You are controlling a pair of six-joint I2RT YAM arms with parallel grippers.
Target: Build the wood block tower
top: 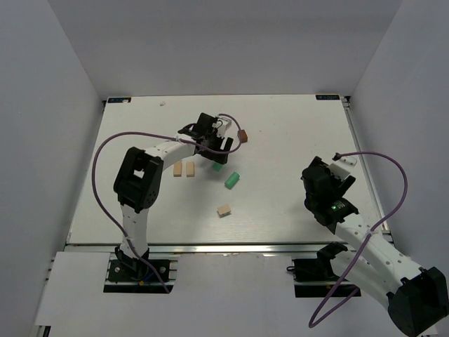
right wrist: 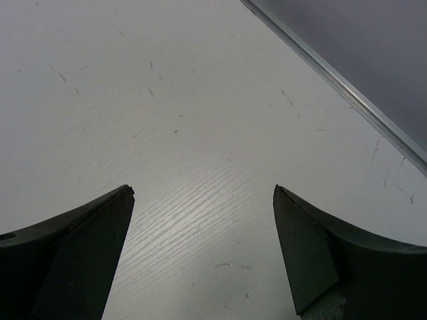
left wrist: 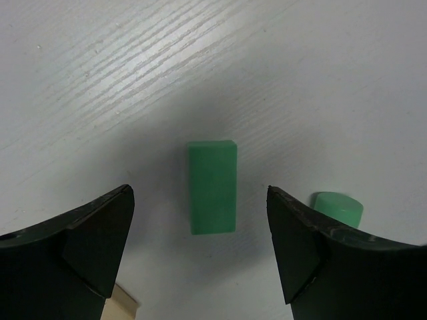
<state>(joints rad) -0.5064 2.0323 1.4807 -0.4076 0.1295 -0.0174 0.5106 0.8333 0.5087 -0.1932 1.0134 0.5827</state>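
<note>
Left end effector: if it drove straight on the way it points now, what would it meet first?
The green block, lying flat and centred between the open fingers of the left end effector. The fingers would probably straddle it and reach the table; depth is unclear.

My white table [top: 302, 133] just has the blocks lying loose and flat on it: two tan blocks [top: 177, 169] side by side, a third tan block [top: 224, 210] nearer me, two green oblongs [left wrist: 212, 187] close together, and a brown cube [top: 243, 136] farther back.
</note>
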